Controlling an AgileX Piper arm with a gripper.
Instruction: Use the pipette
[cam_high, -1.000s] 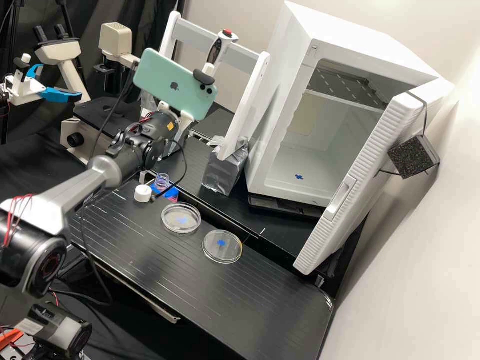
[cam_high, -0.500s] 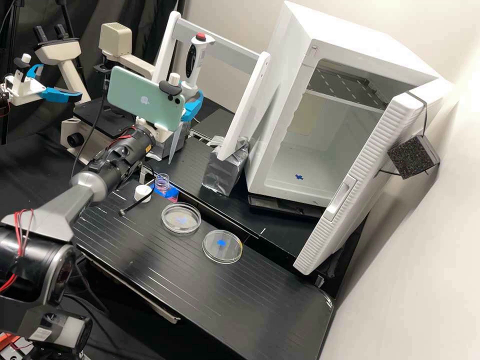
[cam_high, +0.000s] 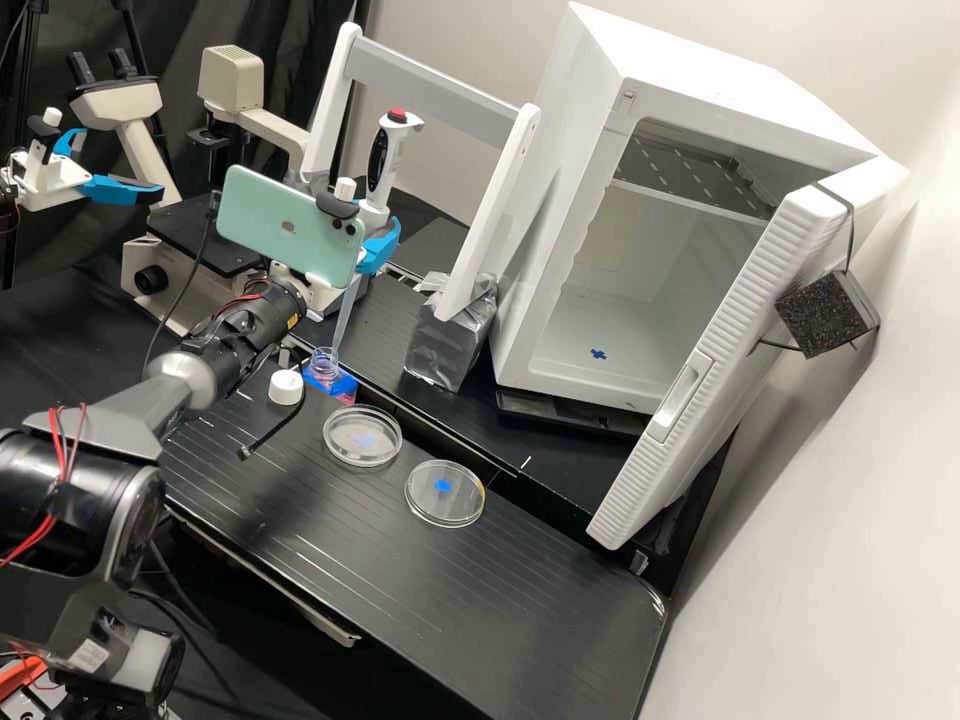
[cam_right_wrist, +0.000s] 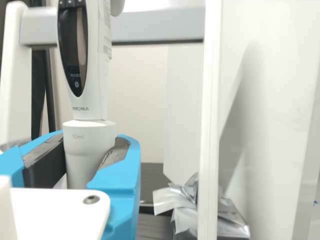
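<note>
The pipette (cam_high: 379, 165) was nearly upright in the grip of the gripper (cam_right_wrist: 91, 145), whose blue fingers (cam_right_wrist: 121, 162) pinched its pale lower barrel from both sides. Over the last second it had shifted slightly sideways and sunk, bringing its long tip to the mouth of the open bottle (cam_high: 324, 366); whether the tip was inside could not be told. That suggested drawing up liquid came next. The white cap (cam_high: 286, 387) stood just beside the bottle, and two clear dishes (cam_high: 362, 453) lay farther out.
</note>
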